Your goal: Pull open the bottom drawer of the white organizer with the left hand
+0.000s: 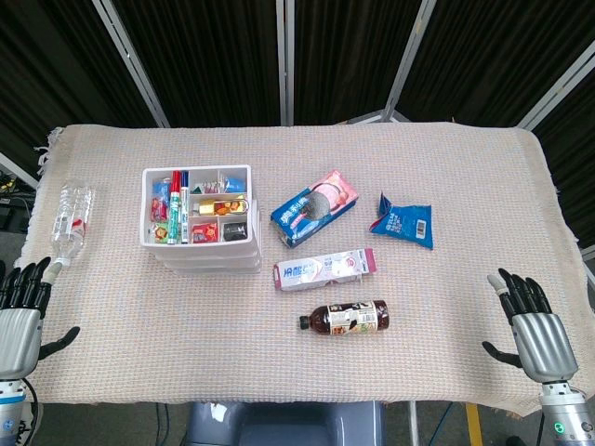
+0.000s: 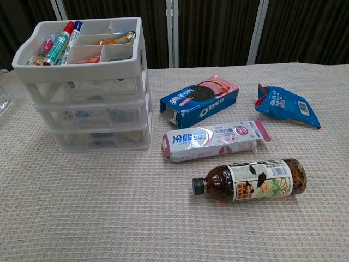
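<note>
The white organizer is sitting left of the Oreo box, its bottom drawer closed. Right of that box is lying a blue snack bag; nearer the robot are lying a toothpaste box and a tea bottle. Both the left hand and right hand are resting released, fingers spread, holding nothing.

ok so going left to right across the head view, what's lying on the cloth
left hand → clear plastic bottle → white organizer → Oreo box → blue snack bag → right hand. The toothpaste box and dark drink bottle overlap the Oreo box's span, so they are left out.
</note>
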Tool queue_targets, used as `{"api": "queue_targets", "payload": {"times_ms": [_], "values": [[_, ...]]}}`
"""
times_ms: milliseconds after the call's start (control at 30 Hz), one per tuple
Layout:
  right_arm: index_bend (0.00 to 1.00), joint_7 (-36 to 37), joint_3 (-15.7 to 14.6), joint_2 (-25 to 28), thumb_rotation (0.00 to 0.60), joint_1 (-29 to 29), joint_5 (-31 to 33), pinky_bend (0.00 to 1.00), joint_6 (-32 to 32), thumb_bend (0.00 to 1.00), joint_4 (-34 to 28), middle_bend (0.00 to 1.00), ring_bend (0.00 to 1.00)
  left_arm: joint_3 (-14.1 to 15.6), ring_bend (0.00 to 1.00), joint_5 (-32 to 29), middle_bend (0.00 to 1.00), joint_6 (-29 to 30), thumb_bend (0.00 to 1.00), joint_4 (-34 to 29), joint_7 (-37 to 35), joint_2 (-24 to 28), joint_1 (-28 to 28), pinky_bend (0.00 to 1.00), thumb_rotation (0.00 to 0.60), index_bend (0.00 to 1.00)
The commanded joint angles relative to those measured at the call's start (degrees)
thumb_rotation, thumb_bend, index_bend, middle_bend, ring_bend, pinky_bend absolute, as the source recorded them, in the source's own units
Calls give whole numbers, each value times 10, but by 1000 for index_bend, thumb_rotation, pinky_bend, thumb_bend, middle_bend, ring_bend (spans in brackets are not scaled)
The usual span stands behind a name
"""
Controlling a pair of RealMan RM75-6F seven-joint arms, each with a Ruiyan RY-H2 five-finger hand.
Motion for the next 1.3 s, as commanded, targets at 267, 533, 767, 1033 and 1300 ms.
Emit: {"api": "queue_targets", "payload": {"times_ms": [267, 533, 767, 1033, 1300], "values": [[0, -1, 0, -1, 600, 1, 1, 0, -3, 43, 0, 0, 0, -2, 0, -3, 0, 0, 0, 0, -4, 1, 0, 0, 600, 0], [0, 2, 1, 2, 600, -1, 2, 0, 1, 43, -4, 0, 0, 2, 0, 5, 0, -4, 0, -1, -15, 1, -3, 0, 600, 0], [0, 4, -1, 3, 600, 0, 0, 0, -1, 43, -4, 0, 0, -6, 0, -4, 0, 3, 0, -6, -26, -7, -1, 0, 600, 0], [0, 9, -2, 5, 600, -2, -2, 0, 3, 43, -4, 0, 0, -6, 0, 4, 0, 14, 0, -1, -21, -15, 0, 0, 600, 0], [0, 10, -2, 7, 600, -4, 0, 0, 2, 42, -6, 0, 0, -11, 422, 12, 364, 22, 204, 1, -33, -28, -3, 394, 600, 0]]}}
